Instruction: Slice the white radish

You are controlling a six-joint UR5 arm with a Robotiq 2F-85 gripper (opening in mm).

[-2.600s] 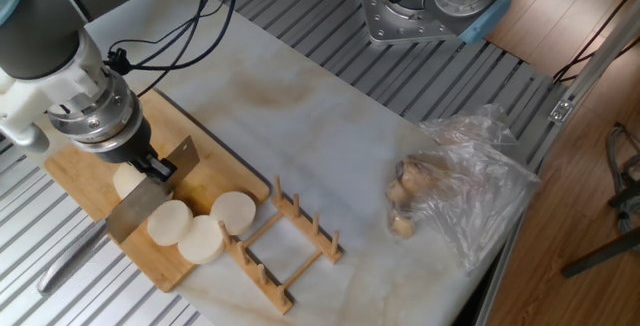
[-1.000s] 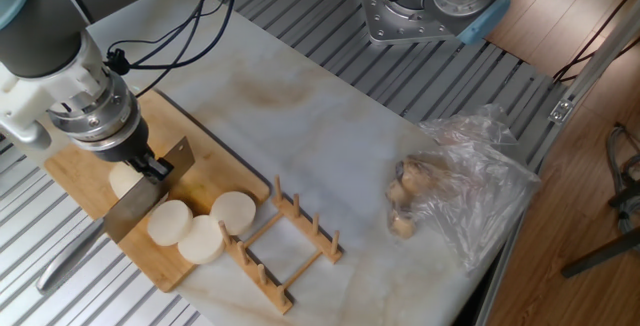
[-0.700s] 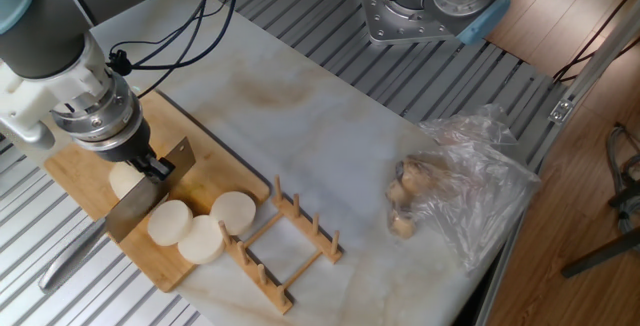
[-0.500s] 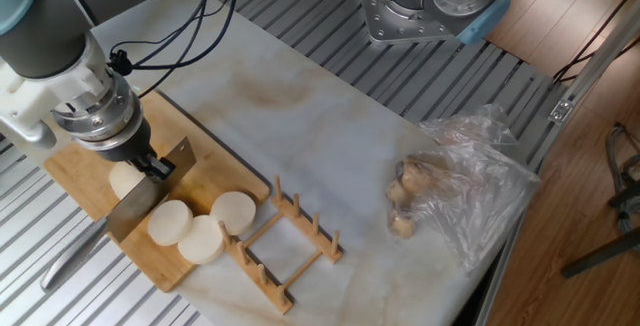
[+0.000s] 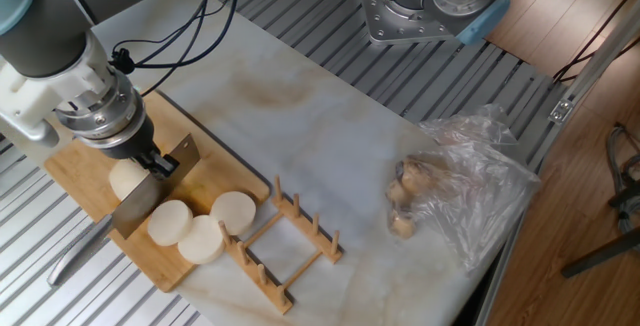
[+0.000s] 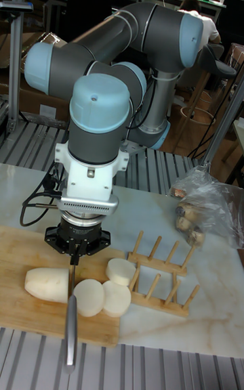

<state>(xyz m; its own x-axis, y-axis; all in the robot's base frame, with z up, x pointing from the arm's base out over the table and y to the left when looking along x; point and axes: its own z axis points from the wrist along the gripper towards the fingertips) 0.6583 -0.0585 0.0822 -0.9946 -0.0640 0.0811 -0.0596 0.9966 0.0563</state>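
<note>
The white radish is cut: a thick stub (image 5: 127, 178) (image 6: 46, 284) lies on the wooden cutting board (image 5: 215, 178) (image 6: 20, 254). Three round slices (image 5: 169, 222) (image 5: 203, 239) (image 5: 234, 212) sit beside it, and the tall fixed view shows them too (image 6: 89, 297) (image 6: 115, 299) (image 6: 122, 271). My gripper (image 5: 157, 164) (image 6: 74, 256) is shut on a knife (image 5: 140, 201) (image 6: 70, 319). The blade stands edge-down between the stub and the slices. Its handle reaches past the board's front edge.
A wooden dish rack (image 5: 290, 241) (image 6: 159, 275) stands right next to the slices at the board's end. A clear plastic bag with brownish lumps (image 5: 455, 191) (image 6: 207, 210) lies at the right. Black cables (image 5: 170, 46) trail behind the arm. My arm's base (image 5: 430, 1) is mounted at the back.
The gripper and the knife have shifted slightly to the right in the fixed view, so more of the stub shows. The slices, rack and bag have not moved.
</note>
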